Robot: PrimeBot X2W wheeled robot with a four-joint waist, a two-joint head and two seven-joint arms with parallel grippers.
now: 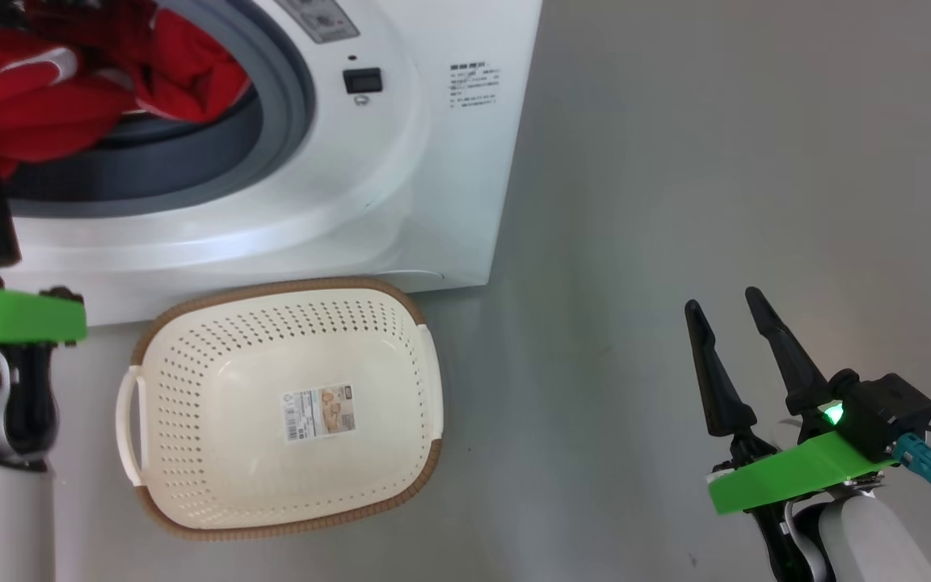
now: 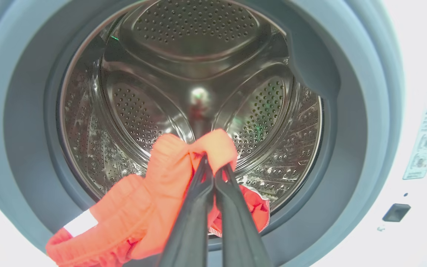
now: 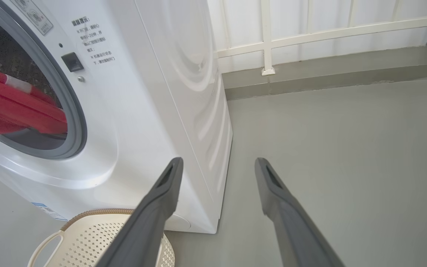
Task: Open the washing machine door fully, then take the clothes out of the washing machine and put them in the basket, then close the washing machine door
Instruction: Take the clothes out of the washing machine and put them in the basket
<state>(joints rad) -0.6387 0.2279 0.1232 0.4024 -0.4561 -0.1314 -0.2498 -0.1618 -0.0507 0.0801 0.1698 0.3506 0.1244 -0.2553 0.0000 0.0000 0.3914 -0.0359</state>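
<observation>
Grey floor [image 1: 676, 202] with basket [image 1: 191, 364] just before washing machine [image 1: 433, 162]; left gripper [image 2: 213, 168] pinched on red clothes [image 2: 161, 185] near drum [image 2: 195, 44], right gripper [image 1: 720, 299] spread wide, empty.

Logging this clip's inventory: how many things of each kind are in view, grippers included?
washing machine: 1
basket: 1
red clothes bundle: 1, pieces not separable
grippers: 2 (left gripper, right gripper)
total: 5
</observation>
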